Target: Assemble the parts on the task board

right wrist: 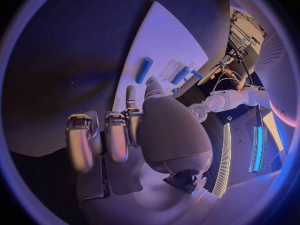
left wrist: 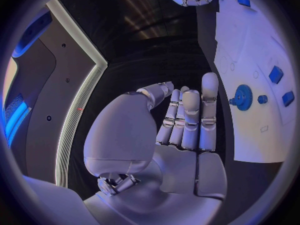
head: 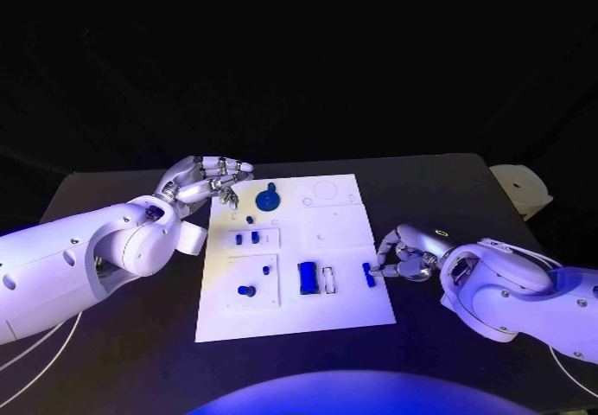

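Head view shows a flat white board [head: 327,313] lying on the black table [head: 473,186], smooth and rectangular, with faint round and square outlines pressed into its surface; no writing on it can be read. A round blue gear [head: 268,200] with a toothed edge sits near the far end, just beside the left hand [head: 200,183]. That silver hand hovers at the board's far left corner with its fingers loosely curled and nothing between them; from the left wrist they stand straight and close together beside the thumb. Small blue blocks [head: 248,237] stand in a raised square plate, and a blue knob [head: 247,291] sits in another below it. A long blue bar [head: 305,276] lies next to a narrow white slot. At the board's right edge the right hand [head: 405,255] has its fingertips next to a short blue peg [head: 369,274]
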Robot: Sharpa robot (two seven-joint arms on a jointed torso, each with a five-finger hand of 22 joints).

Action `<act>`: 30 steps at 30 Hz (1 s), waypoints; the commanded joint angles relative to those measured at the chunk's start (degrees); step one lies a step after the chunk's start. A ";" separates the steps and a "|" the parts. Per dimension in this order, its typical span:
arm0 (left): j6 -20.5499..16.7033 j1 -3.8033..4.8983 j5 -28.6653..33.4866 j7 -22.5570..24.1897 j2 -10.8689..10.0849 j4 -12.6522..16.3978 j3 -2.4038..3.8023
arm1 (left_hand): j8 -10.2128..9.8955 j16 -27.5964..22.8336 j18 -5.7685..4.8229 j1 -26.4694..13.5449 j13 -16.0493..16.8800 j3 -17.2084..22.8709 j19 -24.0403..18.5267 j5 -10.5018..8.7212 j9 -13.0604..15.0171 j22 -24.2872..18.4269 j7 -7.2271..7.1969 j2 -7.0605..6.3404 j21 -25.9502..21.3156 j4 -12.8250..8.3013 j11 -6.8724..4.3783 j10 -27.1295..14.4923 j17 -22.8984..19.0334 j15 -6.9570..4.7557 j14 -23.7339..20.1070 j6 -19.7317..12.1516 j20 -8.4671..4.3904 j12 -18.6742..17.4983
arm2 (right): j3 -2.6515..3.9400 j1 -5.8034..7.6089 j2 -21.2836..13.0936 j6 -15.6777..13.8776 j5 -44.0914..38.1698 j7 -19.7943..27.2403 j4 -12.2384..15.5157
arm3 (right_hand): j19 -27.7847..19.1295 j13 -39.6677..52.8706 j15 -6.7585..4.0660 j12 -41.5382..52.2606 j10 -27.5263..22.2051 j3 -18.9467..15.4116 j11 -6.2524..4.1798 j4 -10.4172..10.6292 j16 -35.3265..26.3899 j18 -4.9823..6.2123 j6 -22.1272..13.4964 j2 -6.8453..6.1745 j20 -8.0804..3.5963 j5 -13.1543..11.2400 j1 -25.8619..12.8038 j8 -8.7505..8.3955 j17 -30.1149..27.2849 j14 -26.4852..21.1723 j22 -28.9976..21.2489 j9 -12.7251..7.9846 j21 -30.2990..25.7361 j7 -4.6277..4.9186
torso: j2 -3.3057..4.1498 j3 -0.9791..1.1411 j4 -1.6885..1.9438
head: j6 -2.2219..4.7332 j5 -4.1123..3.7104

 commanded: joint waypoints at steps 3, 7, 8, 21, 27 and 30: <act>0.88 0.02 0.13 0.53 -0.06 0.22 0.03 | 0.10 0.27 0.91 -0.65 -0.05 -0.04 -0.04 0.28 0.05 -0.10 -0.09 0.04 -0.20 0.34 -0.02 -0.46 -0.05 0.40 -0.19 -0.36 0.37 0.31 | -0.06 -1.02 1.18 2.03 -1.72 -0.94 -0.55 | 5.89 2.87 0.24 -0.15 1.57 -0.46 0.33 -0.03 0.17 -0.82 0.49 -0.11 0.36 -0.32 -0.45 -0.32 12.38 5.41 15.05 -0.08 0.25 -0.03 | 0.04 0.04 -0.03 | -0.10 0.28; 0.92 0.02 0.13 0.50 -0.11 0.26 0.03 | 0.15 0.31 0.91 -0.71 -0.05 -0.09 -0.04 0.27 0.07 -0.12 -0.09 0.01 -0.23 0.41 -0.01 -0.52 -0.01 0.42 -0.19 -0.38 0.40 0.40 | -0.07 -1.47 2.03 2.07 -1.86 -1.03 -0.98 | 5.89 2.86 0.24 -0.19 1.55 -0.50 0.31 -0.04 0.18 -0.82 0.64 0.02 0.38 -0.26 -0.50 -0.34 12.38 5.41 15.05 -0.11 0.25 -0.07 | 0.01 0.01 0.02 | -0.16 0.33; 0.92 0.02 0.13 0.49 -0.13 0.26 0.03 | 0.15 0.31 0.91 -0.71 -0.05 -0.09 -0.04 0.27 0.07 -0.12 -0.09 0.01 -0.23 0.41 -0.01 -0.52 -0.01 0.42 -0.19 -0.38 0.40 0.40 | -0.07 -1.52 2.19 2.08 -1.92 -1.06 -1.07 | 5.89 2.86 0.23 -0.18 1.55 -0.51 0.30 -0.06 0.19 -0.82 0.72 0.07 0.38 -0.25 -0.49 -0.35 12.42 5.42 15.05 -0.12 0.25 -0.10 | 0.00 0.00 0.03 | -0.17 0.33; 0.91 0.02 0.12 0.42 -0.22 0.32 0.03 | 0.18 0.32 0.91 -0.75 -0.05 -0.11 -0.03 0.27 0.09 -0.14 -0.08 0.03 -0.25 0.47 0.00 -0.56 -0.08 0.43 -0.22 -0.41 0.41 0.47 | -0.06 -1.83 3.75 2.23 -3.16 -1.63 -2.24 | 5.89 2.85 0.07 -0.25 1.52 -0.39 0.07 -0.27 0.16 -0.82 1.26 0.80 0.36 -0.10 0.52 -0.70 12.34 5.40 15.05 -0.32 0.25 -0.35 | -0.01 -0.01 -0.01 | -0.22 0.35; 0.90 0.02 0.11 0.41 -0.25 0.39 0.03 | 0.18 0.32 0.91 -0.75 -0.05 -0.11 -0.03 0.27 0.09 -0.14 -0.08 0.03 -0.25 0.47 0.00 -0.56 -0.08 0.43 -0.22 -0.41 0.41 0.47 | -0.07 -2.12 4.62 2.97 -5.29 -2.66 -2.98 | 5.89 2.90 -0.23 -0.29 1.50 1.66 -0.25 -0.64 0.17 -0.82 2.00 2.05 0.12 -4.34 5.28 -1.68 12.38 5.40 15.05 -0.80 0.25 -0.69 | 0.01 0.00 0.00 | -0.25 0.39; 0.91 0.02 0.11 0.40 -0.27 0.41 0.03 | 0.18 0.32 0.91 -0.75 -0.05 -0.11 -0.03 0.27 0.09 -0.14 -0.08 0.03 -0.25 0.47 0.00 -0.56 -0.08 0.43 -0.22 -0.41 0.41 0.47 | -0.07 -2.27 4.99 3.59 -6.42 -3.15 -3.37 | 5.89 2.82 -0.45 -0.49 1.38 3.61 -0.49 -1.52 0.12 -0.82 2.39 2.05 -0.06 -4.84 8.62 -2.06 12.28 5.38 15.05 -0.99 0.25 -0.94 | -0.03 -0.01 0.02 | -0.32 0.48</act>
